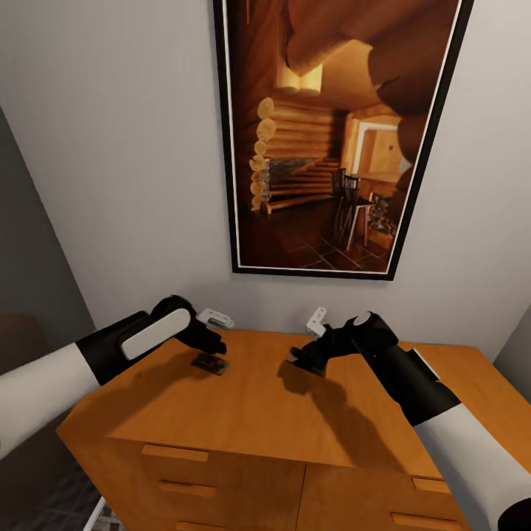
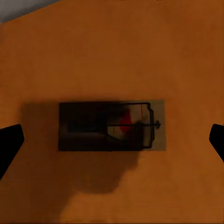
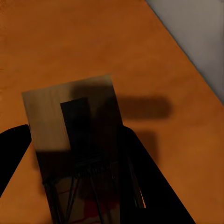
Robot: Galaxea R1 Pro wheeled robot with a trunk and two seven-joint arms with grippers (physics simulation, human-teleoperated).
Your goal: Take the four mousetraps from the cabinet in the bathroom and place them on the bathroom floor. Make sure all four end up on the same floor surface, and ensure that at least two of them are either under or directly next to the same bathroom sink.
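Observation:
A mousetrap (image 1: 212, 363), a small dark slab with wire parts and a red spot, lies flat on the orange-brown cabinet (image 1: 258, 420) top near its back left. My left gripper (image 1: 212, 345) hovers just over it, open, with the mousetrap (image 2: 112, 126) centred between the black fingertips (image 2: 10, 143) and not touched. A second mousetrap (image 3: 70, 116) sits tilted between the fingers of my right gripper (image 1: 299, 358), which is shut on it slightly above the cabinet top (image 3: 70, 37); its shadow falls on the wood. The sink is out of view.
A large framed picture (image 1: 332, 140) of a log cabin hangs on the grey wall behind the cabinet. Drawer fronts with bar handles (image 1: 175, 453) face me. A strip of patterned floor (image 1: 70, 501) shows beside the cabinet's left front corner.

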